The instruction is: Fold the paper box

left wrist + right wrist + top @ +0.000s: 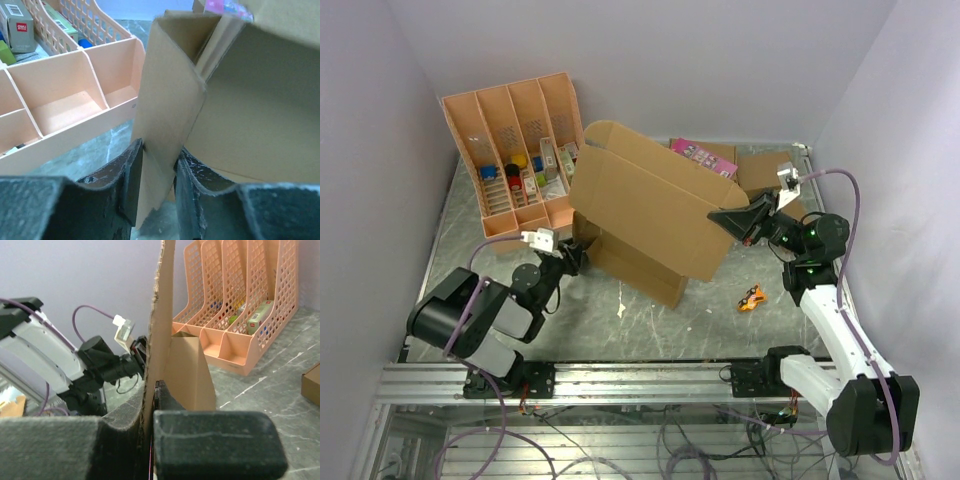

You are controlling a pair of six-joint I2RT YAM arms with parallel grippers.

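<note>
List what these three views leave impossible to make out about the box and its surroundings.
- Top view: the small orange item is too small to identify.
- Top view: the paper box covers part of the pink package behind it.
- Left wrist view: the frame's top and right edges cut off the box.

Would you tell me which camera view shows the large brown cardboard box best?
The top external view: the whole large brown cardboard box shows there, raised between both arms. The left wrist view shows one flap inside the left pincer and large panels beside it; the right wrist view shows a thin edge clamped in the right pincer and another part of the box behind it.
</note>
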